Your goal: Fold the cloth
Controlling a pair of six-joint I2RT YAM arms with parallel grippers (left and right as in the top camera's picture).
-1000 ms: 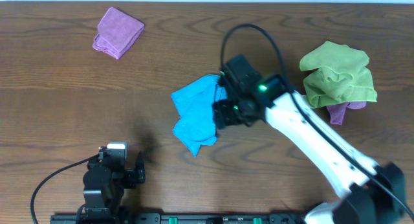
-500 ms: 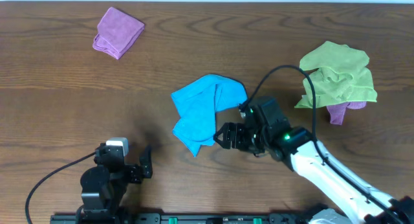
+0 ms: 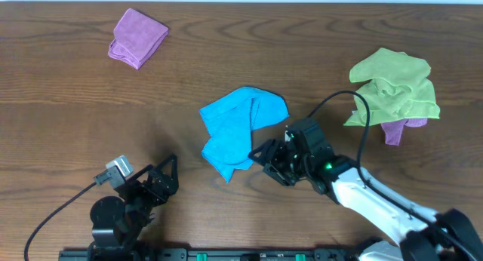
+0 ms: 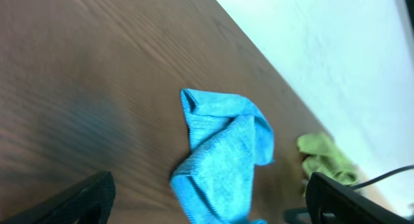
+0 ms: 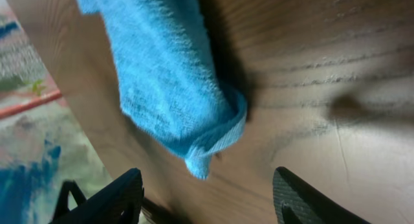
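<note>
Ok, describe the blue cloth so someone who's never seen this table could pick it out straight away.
On the wooden table, look near the middle, beside the right gripper. The blue cloth lies there crumpled and partly folded over itself. It is the only blue one: the purple cloth sits far left at the back, the green cloth far right.

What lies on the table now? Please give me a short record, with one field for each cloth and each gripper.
blue cloth: centre, loosely crumpled, not neatly folded
purple cloth: far left, folded
green cloth: right side, bunched, over another purple piece
right gripper: open, at the blue cloth's near right edge, gripping nothing
left gripper: open, near left, away from all cloths
</note>
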